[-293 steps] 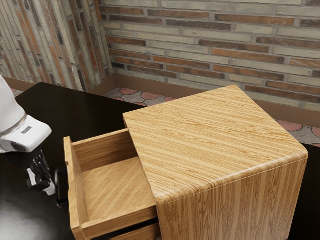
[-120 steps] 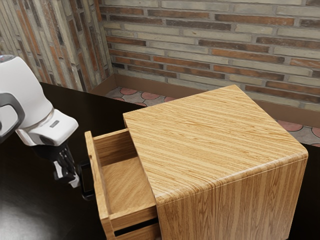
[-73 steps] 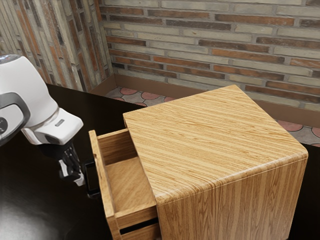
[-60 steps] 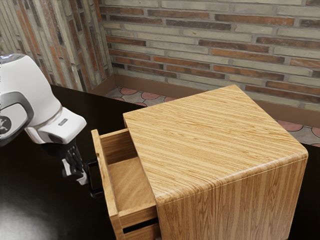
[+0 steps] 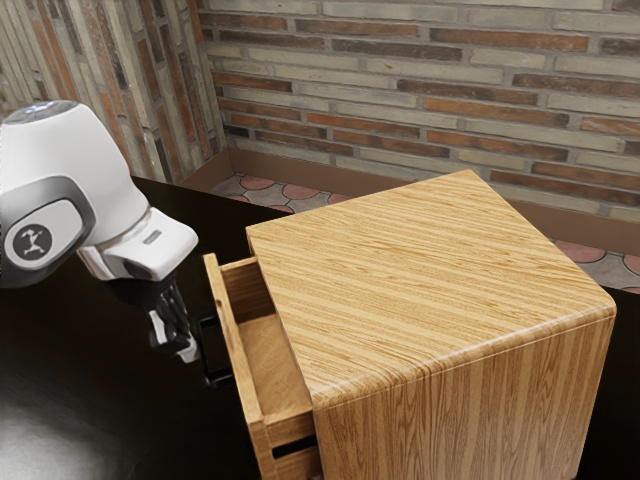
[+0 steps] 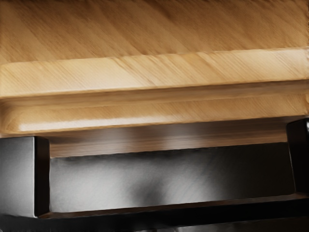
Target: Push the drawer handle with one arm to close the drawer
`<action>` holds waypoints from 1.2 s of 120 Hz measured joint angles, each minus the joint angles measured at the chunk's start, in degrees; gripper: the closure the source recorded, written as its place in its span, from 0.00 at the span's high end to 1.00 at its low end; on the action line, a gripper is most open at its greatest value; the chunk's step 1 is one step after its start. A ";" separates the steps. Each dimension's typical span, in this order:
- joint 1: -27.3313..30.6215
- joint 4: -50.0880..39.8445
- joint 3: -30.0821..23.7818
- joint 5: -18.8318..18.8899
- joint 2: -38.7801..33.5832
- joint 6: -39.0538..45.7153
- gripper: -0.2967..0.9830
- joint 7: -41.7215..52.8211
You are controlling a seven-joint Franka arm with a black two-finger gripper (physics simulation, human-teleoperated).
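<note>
"What's at the exterior view's left?"

"A glossy white robot arm (image 5: 110,175), with a pale emblem on a round dark disc (image 5: 33,242). I can't make out any letters there."

"And further along?"

"The arm's white hand (image 5: 155,245) has a small grey rectangular label (image 5: 152,237), too small to read. Under it is the black two-finger gripper (image 5: 186,348), low over the glossy black table (image 5: 90,410)."

"Is it released, clenched, or grasping something?"

"I can't tell. It's right by the black bar-shaped drawer handle (image 5: 203,355), on the outer side. Whether they touch, I can't say."

"Where's the handle, then?"

"On the front of the light-brown wooden drawer (image 5: 238,350), which is partway out of the cabinet."

"And right of that?"

"The wood-grained, box-shaped cabinet (image 5: 430,290) itself, with a rounded top edge. A wall of brown, orange and grey bricks (image 5: 430,85) stands behind."
</note>
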 joint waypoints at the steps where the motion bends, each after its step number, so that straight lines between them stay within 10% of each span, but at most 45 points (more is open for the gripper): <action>1: -0.01 0.07 -0.02 -0.02 0.08 0.02 0.15 0.00; 144: -0.25 8.07 -4.67 -0.54 12.01 4.57 0.15 -0.92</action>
